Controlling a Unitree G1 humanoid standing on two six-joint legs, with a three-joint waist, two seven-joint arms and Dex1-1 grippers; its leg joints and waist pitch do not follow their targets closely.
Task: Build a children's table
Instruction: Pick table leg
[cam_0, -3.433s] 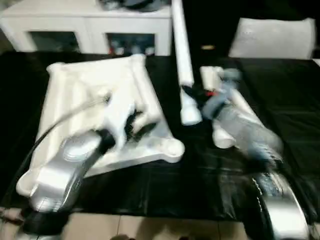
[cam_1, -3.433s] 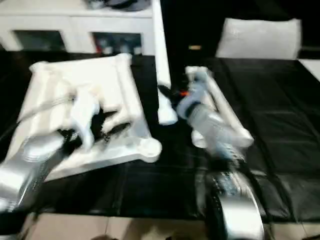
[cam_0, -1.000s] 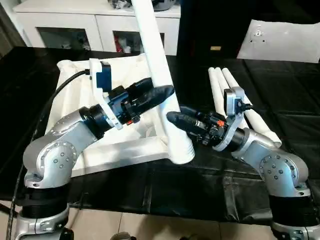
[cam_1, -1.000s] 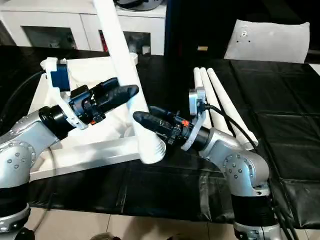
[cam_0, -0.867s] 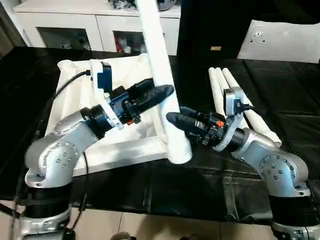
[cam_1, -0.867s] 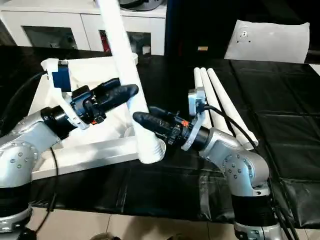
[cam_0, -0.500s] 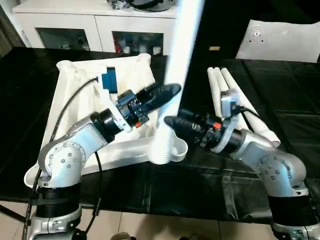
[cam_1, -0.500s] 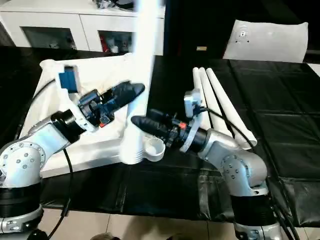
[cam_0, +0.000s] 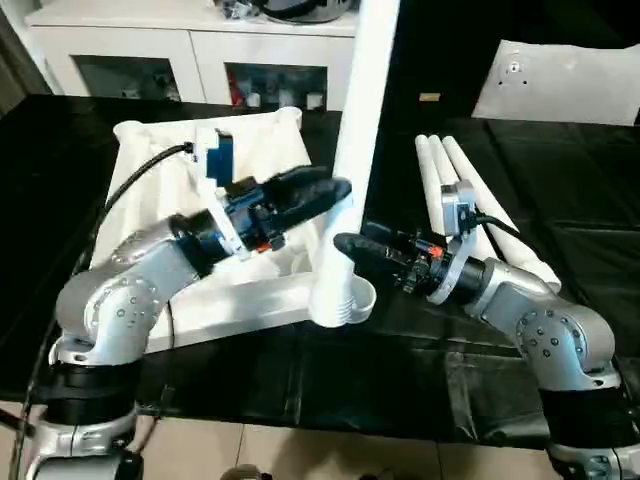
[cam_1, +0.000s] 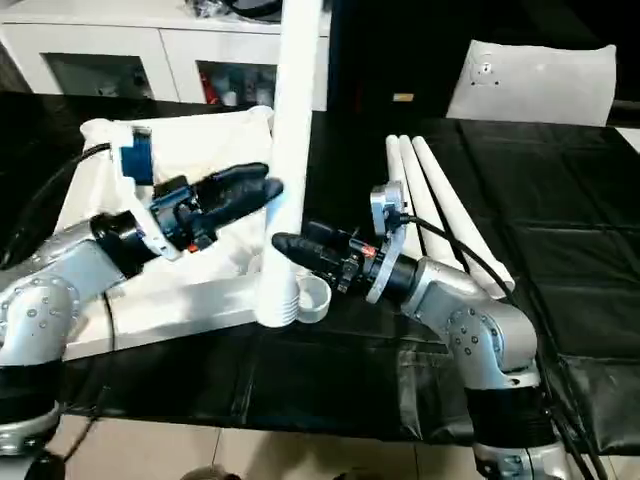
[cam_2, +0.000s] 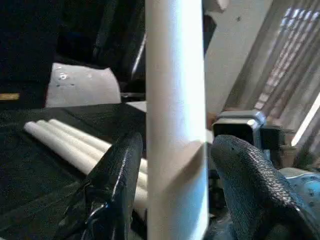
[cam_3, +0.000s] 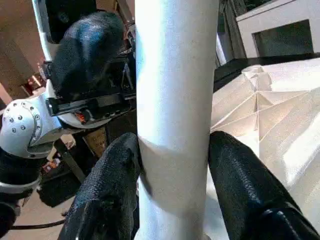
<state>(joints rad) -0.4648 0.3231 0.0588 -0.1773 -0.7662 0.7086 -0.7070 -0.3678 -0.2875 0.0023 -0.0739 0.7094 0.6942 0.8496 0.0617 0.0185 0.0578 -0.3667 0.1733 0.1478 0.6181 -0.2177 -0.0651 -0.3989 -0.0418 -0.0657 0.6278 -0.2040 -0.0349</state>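
Observation:
The white table top (cam_0: 150, 165) lies upside down on the black cover, ribs up. One white leg (cam_0: 355, 150) stands nearly upright, its thick end at the near right corner socket (cam_0: 352, 300). My left gripper (cam_0: 335, 188) is shut on the leg from the left, with fingers (cam_2: 120, 175) pressed against both sides. Lower down, my right gripper (cam_0: 348, 243) is shut on it from the right, and its fingers (cam_3: 237, 180) also hug the shaft. Three more legs (cam_0: 455, 185) lie side by side behind my right arm.
A white cabinet with glass doors (cam_0: 190, 55) stands behind the table. A white sheet (cam_0: 560, 75) lies at the back right. The black cover's front edge (cam_0: 300, 425) runs just below my arms, with floor tiles beyond it.
The leg has swung from leaning top-left to nearly upright, and its thick end has slid left onto the corner socket. Both grippers are now on it.

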